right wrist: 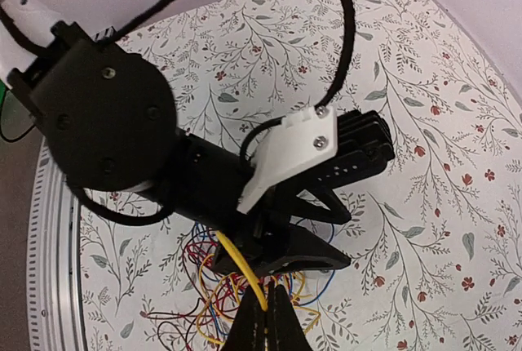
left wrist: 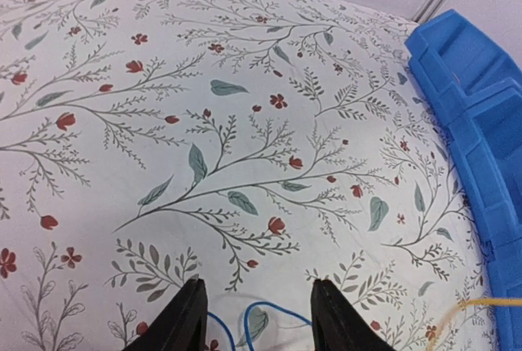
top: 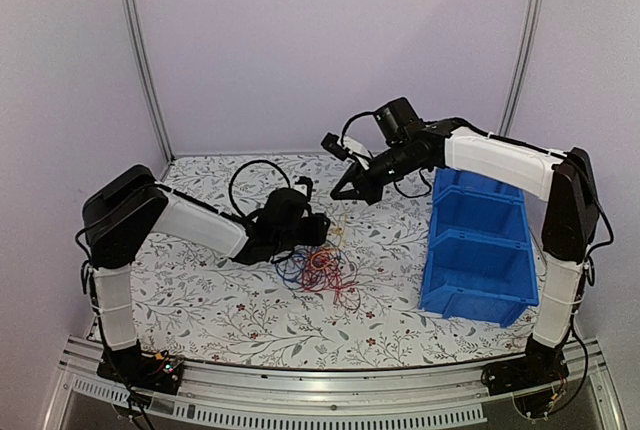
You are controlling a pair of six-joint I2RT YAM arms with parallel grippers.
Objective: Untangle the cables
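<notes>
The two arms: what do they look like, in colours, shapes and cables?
Both look alike: the left arm and right arm have white shells between black joints. The left gripper and right gripper are black, each with two tapered fingers. A thick black cable loops beside the left wrist.

worktop point(top: 220, 300): white cloth printed with grey-green leafy sprigs and small red flowers
cables point(top: 320, 268): mostly red, mixed with blue, orange and yellow strands, and a few dark ones
yellow strand point(right wrist: 241, 265): plain bright yellow, no markings
blue strand point(left wrist: 259, 312): plain mid blue
left hand point(left wrist: 257, 284): black fingers
right hand point(right wrist: 267, 310): black fingers
storage bins point(top: 478, 250): solid bright blue
arms point(top: 195, 222): white sleeves, black joints
walls point(top: 330, 50): pale lilac-white, unpatterned
frame posts point(top: 140, 50): silver metal
</notes>
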